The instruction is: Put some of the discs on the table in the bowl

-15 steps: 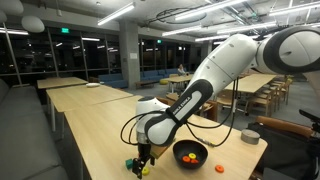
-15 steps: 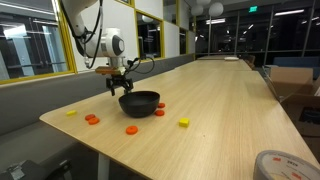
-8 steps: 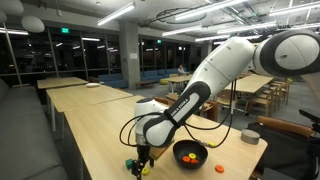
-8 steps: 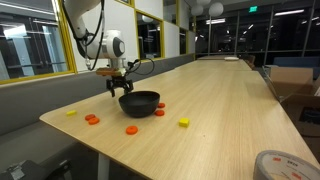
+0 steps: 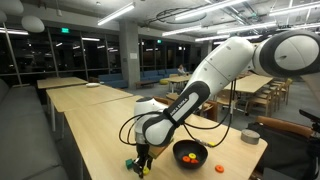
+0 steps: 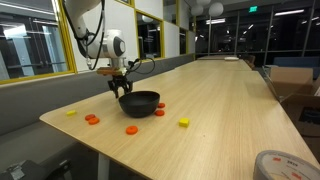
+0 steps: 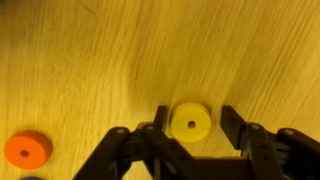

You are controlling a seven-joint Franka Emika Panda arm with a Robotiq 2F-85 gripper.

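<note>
Where the wrist view looks straight down on the pale light-wood table top (image 7: 80,60), a small flat round yellow disc (image 7: 190,123) lies at lower centre of the frame. It sits between the two dark fingers of the black Robotiq gripper (image 7: 195,113), which enters from the bottom edge. The jaws stand apart: the finger on the frame's left is at the disc's edge, while bare wood shows between the disc and the other finger, so nothing is clamped. A flat round orange disc (image 7: 28,149) lies at lower left, well apart from the fingers.

In an exterior view the gripper (image 5: 145,160) hangs low over the table at lower centre, just left of the round shallow black bowl (image 5: 178,152); something orange shows inside the bowl. In an exterior view the bowl (image 6: 140,104) stands left of centre on the table, with loose pieces near it: two yellow (image 6: 71,113), several orange-red (image 6: 159,111)
</note>
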